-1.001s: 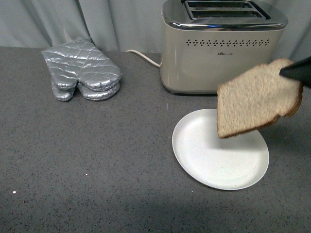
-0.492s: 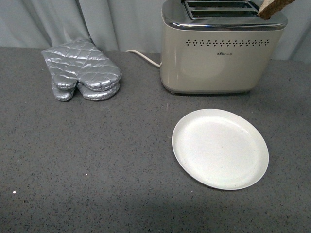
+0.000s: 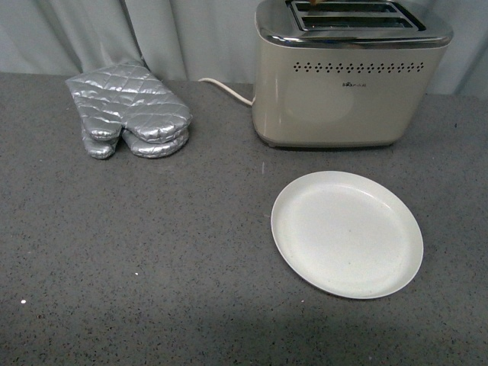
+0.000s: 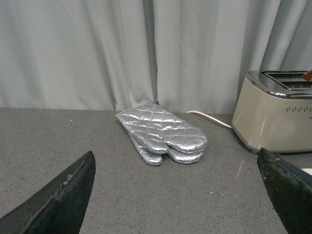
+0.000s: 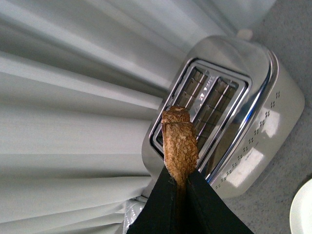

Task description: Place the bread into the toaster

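The beige toaster (image 3: 347, 91) with a chrome top stands at the back right of the grey counter. In the right wrist view my right gripper (image 5: 179, 176) is shut on the bread (image 5: 179, 141), which I see edge-on, crust toward the camera. It hangs above the toaster's two open slots (image 5: 207, 105). A brown corner of the bread shows over the toaster in the left wrist view (image 4: 308, 75). The right gripper is out of the front view. My left gripper (image 4: 175, 195) is open and empty, low over the counter in front of the oven mitts.
A pair of silver quilted oven mitts (image 3: 130, 110) lies at the back left. An empty white plate (image 3: 347, 232) sits in front of the toaster. The toaster's white cord (image 3: 225, 88) runs left behind it. Grey curtains hang behind the counter.
The bread has gone up from over the plate to above the toaster and moved left along its top. The right gripper has left the front view.
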